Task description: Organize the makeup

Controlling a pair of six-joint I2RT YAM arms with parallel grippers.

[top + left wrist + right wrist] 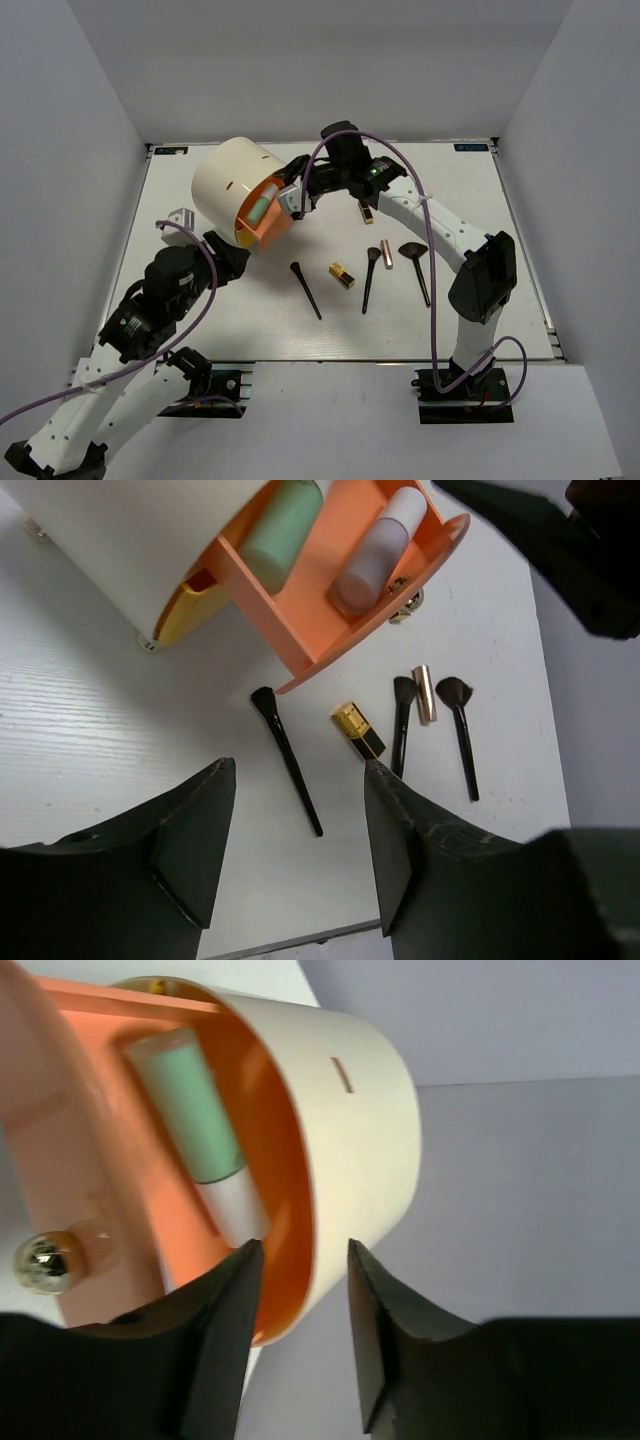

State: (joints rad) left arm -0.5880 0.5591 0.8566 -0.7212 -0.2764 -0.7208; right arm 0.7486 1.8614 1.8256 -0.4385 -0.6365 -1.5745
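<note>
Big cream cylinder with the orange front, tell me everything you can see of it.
The plastic-looking cream cylinder lies tilted on the white table, its orange divided front turned toward the table's middle. One compartment holds a mint green tube, the next a pale lavender tube. A gold ball knob sits on the front. The right gripper straddles its rim, jaws apart.

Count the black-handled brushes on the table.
3. Left brush left of the gold lipstick, middle brush right of it, right brush past the rose-gold tube. Others may hide inside the organizer.
</note>
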